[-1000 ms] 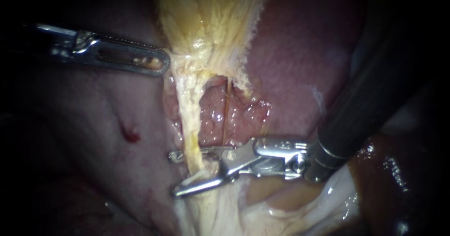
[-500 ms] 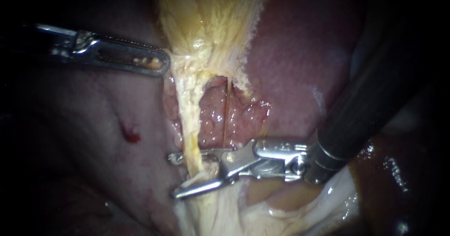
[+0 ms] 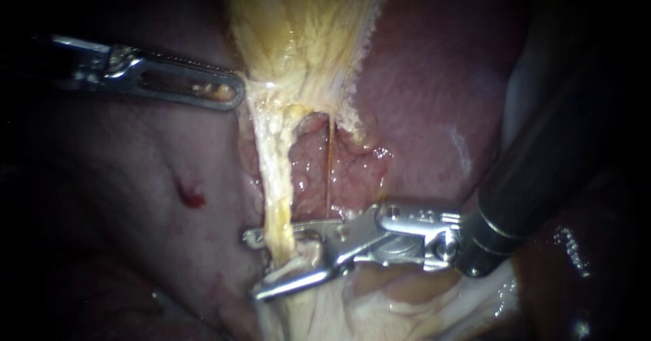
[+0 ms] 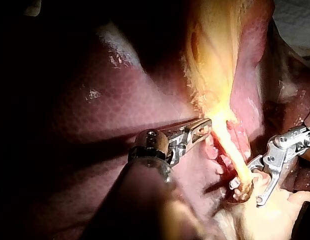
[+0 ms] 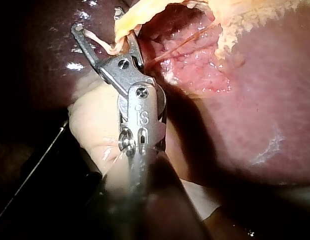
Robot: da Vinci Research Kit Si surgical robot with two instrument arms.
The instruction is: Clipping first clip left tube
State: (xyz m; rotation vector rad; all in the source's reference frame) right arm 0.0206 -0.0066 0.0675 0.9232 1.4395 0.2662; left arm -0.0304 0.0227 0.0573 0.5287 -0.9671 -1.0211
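The left tube [image 3: 277, 198] is a pale yellow strand running down from the gallbladder [image 3: 298, 29]. My right instrument [image 3: 256, 264] comes in from the right, and its jaws stand open astride this tube with a gap still showing. The right wrist view also has the tube [image 5: 127, 17] lying between the open jaws of the right instrument [image 5: 102, 27]. My left instrument [image 3: 234, 93] is shut on the gallbladder's lower edge and holds it to the left. In the left wrist view the left instrument [image 4: 205, 127] grips the yellow tissue above the right instrument [image 4: 247, 192].
A thin reddish tube [image 3: 329, 171] runs down just right of the left tube, over raw pink tissue. The liver [image 3: 420, 76] fills the right side and the left. A small red spot [image 3: 190, 195] marks the left surface. Pale fatty tissue [image 3: 380, 307] lies below the jaws.
My right instrument has slid slightly down and to the right along the left tube, jaws still astride it. The tube looks more stretched. The left instrument has held still.
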